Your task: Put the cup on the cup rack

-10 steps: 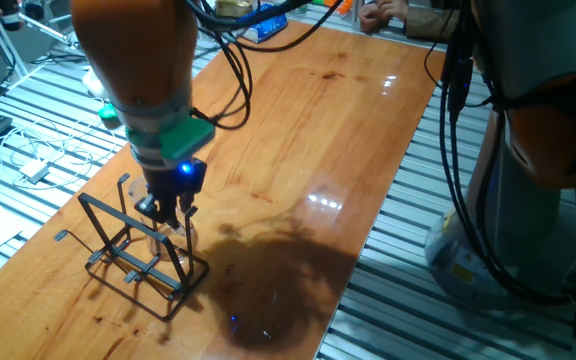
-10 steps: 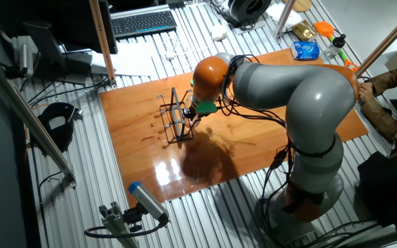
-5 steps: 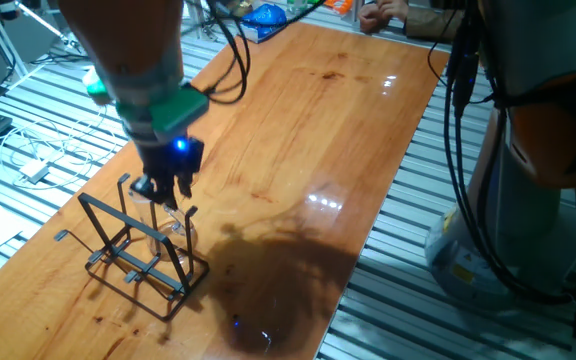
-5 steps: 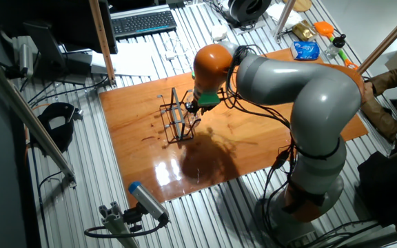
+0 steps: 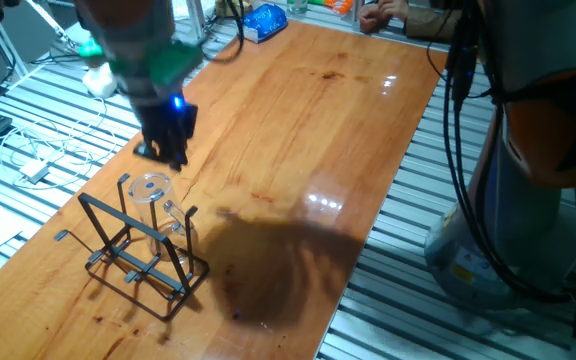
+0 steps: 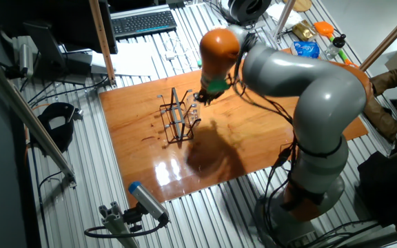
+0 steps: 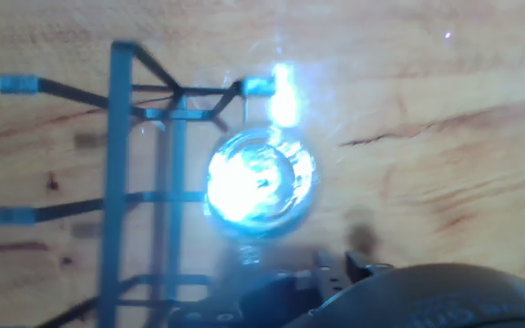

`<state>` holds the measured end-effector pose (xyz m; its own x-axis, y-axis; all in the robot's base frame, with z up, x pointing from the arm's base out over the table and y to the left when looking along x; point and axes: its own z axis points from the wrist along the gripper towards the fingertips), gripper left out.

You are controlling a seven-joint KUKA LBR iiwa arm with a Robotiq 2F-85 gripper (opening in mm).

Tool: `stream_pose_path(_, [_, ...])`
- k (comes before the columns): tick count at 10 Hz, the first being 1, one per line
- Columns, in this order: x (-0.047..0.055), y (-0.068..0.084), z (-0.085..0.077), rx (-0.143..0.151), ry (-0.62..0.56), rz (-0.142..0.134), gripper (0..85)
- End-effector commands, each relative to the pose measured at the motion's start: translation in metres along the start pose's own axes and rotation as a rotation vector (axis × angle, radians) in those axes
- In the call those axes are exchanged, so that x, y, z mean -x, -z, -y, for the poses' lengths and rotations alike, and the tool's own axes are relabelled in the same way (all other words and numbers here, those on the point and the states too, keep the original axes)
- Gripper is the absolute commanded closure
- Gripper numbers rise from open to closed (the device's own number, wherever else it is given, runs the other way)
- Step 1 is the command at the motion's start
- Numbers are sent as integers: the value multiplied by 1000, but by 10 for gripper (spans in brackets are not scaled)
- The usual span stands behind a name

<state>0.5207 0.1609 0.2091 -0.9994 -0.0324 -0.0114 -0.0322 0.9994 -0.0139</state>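
The clear glass cup (image 5: 151,196) sits upside down over a prong of the black wire cup rack (image 5: 133,262) at the near left of the wooden table. My gripper (image 5: 169,153) hangs above and just behind the cup, apart from it, with nothing between its fingers. In the other fixed view the rack (image 6: 174,122) stands left of the gripper (image 6: 200,97). The hand view looks straight down on the cup (image 7: 261,182), bright with glare, beside the rack's bars (image 7: 117,164).
A blue packet (image 5: 265,20) lies at the table's far end, near a person's hand (image 5: 386,12). A keyboard (image 6: 143,23) and white cables (image 5: 36,160) lie off the table's left side. The arm's base (image 6: 309,196) stands on the right.
My gripper has let go of the cup and risen up and back from the rack. The cup has stayed on the rack.
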Motion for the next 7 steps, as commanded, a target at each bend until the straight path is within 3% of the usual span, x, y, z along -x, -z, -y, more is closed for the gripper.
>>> stream_pose_path(1, [4,4,27,0,51,-4,850])
stream_pose_path(4, [5,6,58,4,86,0,850])
stream_pose_path(5, [5,5,63,14,85,-4,850])
stream_pose_path(7, [7,1,64,6,66,-3,850])
